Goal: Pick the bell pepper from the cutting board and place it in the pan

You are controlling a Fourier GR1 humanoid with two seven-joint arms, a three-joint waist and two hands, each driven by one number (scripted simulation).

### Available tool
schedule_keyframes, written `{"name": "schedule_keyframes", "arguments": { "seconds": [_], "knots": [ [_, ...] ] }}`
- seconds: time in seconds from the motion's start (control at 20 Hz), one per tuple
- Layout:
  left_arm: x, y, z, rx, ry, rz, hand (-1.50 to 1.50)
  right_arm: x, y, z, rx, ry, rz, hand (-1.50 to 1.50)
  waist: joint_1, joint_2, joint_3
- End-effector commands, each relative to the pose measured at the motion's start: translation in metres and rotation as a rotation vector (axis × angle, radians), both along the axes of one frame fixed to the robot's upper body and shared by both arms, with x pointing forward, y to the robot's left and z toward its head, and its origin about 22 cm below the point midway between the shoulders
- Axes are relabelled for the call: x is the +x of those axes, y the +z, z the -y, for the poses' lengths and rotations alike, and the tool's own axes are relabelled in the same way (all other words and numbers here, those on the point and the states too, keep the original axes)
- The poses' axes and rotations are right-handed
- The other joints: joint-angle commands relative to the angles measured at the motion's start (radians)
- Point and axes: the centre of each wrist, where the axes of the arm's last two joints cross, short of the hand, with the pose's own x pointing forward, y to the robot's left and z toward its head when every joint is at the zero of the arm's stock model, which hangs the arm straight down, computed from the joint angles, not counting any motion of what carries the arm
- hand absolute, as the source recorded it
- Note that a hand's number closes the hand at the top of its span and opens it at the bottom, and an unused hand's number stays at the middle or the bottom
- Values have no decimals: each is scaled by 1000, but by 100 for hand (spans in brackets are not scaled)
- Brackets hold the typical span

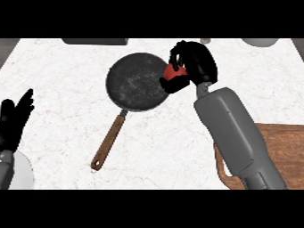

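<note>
— Where am I looking from?
— From my own head, steeply down onto the white counter, facing away from my body.
— How near?
— Near enough that the pan sits in the upper middle with its whole handle in frame; the counter's far edge lies out of view beyond the pan.
— What frames it?
— My forearms enter from the lower edge, nearer me than the pan. The cutting board is cut off at the right, nearer than the pan.
— Any second view?
— Only this one.
</note>
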Motion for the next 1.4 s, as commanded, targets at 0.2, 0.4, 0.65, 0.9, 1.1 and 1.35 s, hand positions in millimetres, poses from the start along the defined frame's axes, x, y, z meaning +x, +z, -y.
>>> {"name": "schedule_keyframes", "arguments": {
  "seconds": [0.2,0.4,0.65,0.9,1.1,1.35],
  "knots": [
    [24,6,6,-9,-11,9,0,30,-35,-21,6,-26,-71,150,23,13,0],
    [20,5,20,-1,-49,33,0,38,-25,-33,36,-46,-112,150,57,18,0],
    [26,16,30,-7,-99,31,0,34,-59,-19,50,-59,-155,150,109,35,1],
    [35,16,47,-22,-129,40,0,36,-59,-15,195,-59,-221,-150,139,47,2],
    [39,21,56,-4,-161,52,0,30,-77,-8,250,-49,-248,-150,164,48,4],
    [45,22,56,-2,-163,51,0,32,-73,-9,300,-43,-207,-150,175,59,3]
  ]
}}
